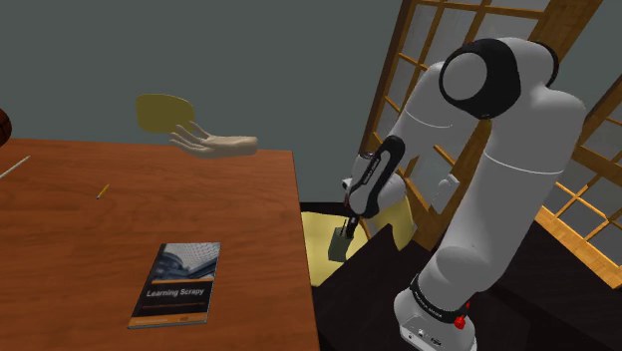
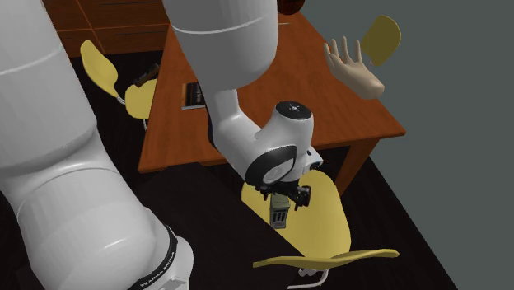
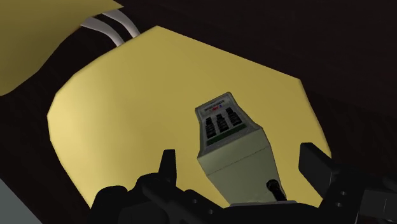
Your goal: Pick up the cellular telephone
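We are at the approach step: our gripper point(image 3: 240, 156) hovers over the grey cellular telephone point(image 3: 224, 127) on the yellow chair seat point(image 3: 114, 127), with the fingers wide on either side, not touching. Next, we judge, lower slightly and close.

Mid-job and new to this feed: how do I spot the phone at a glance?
Start at the brown table; beside its edge, under the arm, sits a yellow chair. On the seat, between the fingers of the open gripper, lies the telephone. It is a pale grey block with a dark keypad, unlike the flat book up on the table.
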`<state>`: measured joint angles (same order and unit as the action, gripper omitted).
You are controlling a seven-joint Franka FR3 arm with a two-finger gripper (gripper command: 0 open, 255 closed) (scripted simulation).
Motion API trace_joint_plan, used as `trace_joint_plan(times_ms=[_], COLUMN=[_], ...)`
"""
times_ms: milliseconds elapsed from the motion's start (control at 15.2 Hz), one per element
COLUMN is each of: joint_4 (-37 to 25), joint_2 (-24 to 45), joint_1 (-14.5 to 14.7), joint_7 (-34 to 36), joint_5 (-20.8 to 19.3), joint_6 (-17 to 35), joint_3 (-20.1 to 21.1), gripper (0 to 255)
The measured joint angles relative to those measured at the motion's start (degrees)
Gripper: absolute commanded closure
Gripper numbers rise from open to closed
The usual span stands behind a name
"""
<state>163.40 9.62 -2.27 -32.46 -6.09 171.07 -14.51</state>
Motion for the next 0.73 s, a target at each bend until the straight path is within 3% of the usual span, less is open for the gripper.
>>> trace_joint_plan(times_ms=[330,396,726], joint_4=[-1.44,-1.54,-1.64], joint_2=[6.56,6.99,7.48], joint_1=[-2.46,-2.70,-3.01], joint_7=[-1.40,-1.48,-1.58], joint_5=[2.52,2.60,2.71], joint_6=[5.10,5.45,5.90], joint_3=[3.37,3.59,3.84], gripper=[0,255,255])
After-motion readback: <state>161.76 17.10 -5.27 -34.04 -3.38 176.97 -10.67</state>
